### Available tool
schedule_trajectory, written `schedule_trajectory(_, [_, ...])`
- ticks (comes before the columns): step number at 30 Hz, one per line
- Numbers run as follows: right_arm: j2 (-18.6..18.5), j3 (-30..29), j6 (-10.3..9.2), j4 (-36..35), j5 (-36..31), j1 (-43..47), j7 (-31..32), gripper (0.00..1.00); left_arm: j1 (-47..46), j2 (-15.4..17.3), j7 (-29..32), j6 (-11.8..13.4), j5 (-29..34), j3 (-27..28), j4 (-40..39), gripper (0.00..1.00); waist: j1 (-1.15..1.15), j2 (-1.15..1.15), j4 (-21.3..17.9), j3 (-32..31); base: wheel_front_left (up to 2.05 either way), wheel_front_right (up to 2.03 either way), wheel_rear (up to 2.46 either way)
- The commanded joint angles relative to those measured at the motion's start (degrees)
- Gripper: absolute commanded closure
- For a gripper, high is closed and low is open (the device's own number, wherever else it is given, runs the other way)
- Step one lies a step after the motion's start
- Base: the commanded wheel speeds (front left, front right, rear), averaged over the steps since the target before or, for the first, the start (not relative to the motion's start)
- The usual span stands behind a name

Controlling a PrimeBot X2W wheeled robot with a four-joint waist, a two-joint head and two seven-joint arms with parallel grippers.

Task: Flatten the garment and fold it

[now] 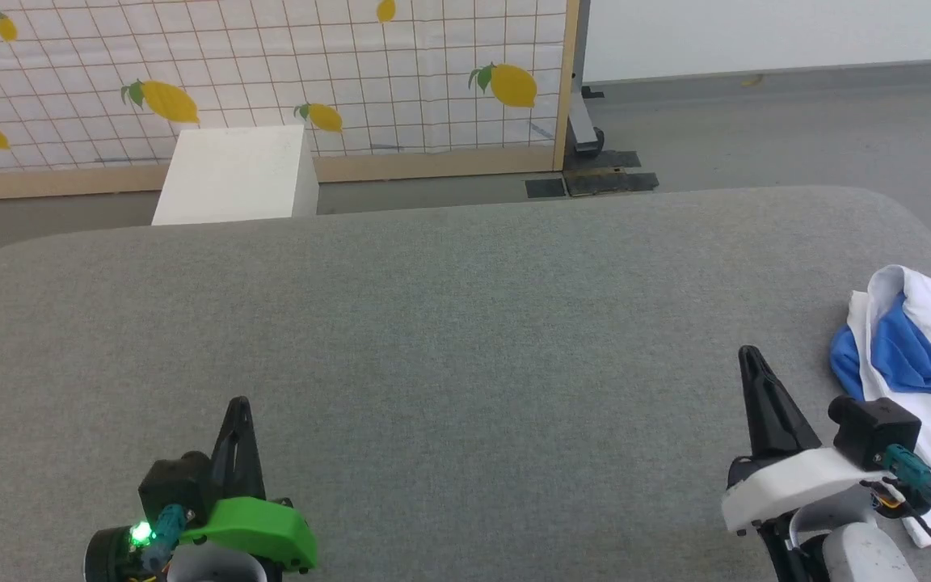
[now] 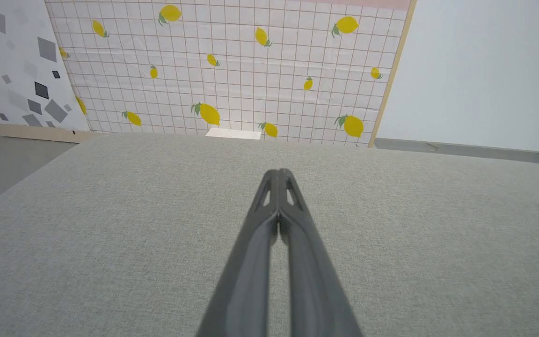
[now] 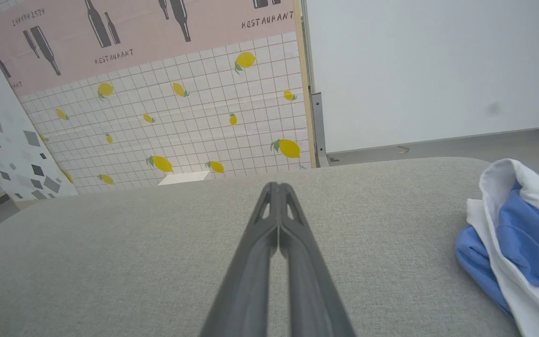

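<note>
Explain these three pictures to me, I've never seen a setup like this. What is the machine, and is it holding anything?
This is a two-armed robot filmed by three cameras. One looks down from its head; the other two look along each arm's fingers. Its left gripper and right gripper, over a grey padded table, are both shut and hold nothing. A crumpled white-and-blue garment lies near the table's right edge, not gripped. Behind stand a white box and a lemon-print panel.

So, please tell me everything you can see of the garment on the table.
The garment is a soft white cloth shirt with bright blue sections and a small print. It lies crumpled at the right edge of the grey padded table, partly cut off by the view. Nothing holds it; the shut right gripper is beside it, apart.
</note>
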Motion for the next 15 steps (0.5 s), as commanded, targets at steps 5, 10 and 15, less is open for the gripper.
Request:
schedule_trajectory(5, [0.01,-0.01,-0.02,-1.25,-1.17,1.07,0.83,1.00,-0.08,-0.14,0.74,-0.58,0.96,0.32,-0.74,1.00,0.00,0.00,0.13,0.09,0.00,0.00,0.00])
schedule_trajectory(10, [0.01,-0.01,-0.02,-2.00,-1.74,1.31,1.41,1.00,-0.09,-0.17,1.31,-0.80,1.38,0.43,-1.13,1.00,0.00,0.00,0.25,0.17,0.00,0.00,0.00])
schedule_trajectory(15, [0.02,-0.01,-0.02,-2.74,-2.30,1.54,1.98,1.00,-0.11,-0.20,1.88,-1.02,1.81,0.53,-1.52,1.00,0.00,0.00,0.37,0.26,0.00,0.00,0.00])
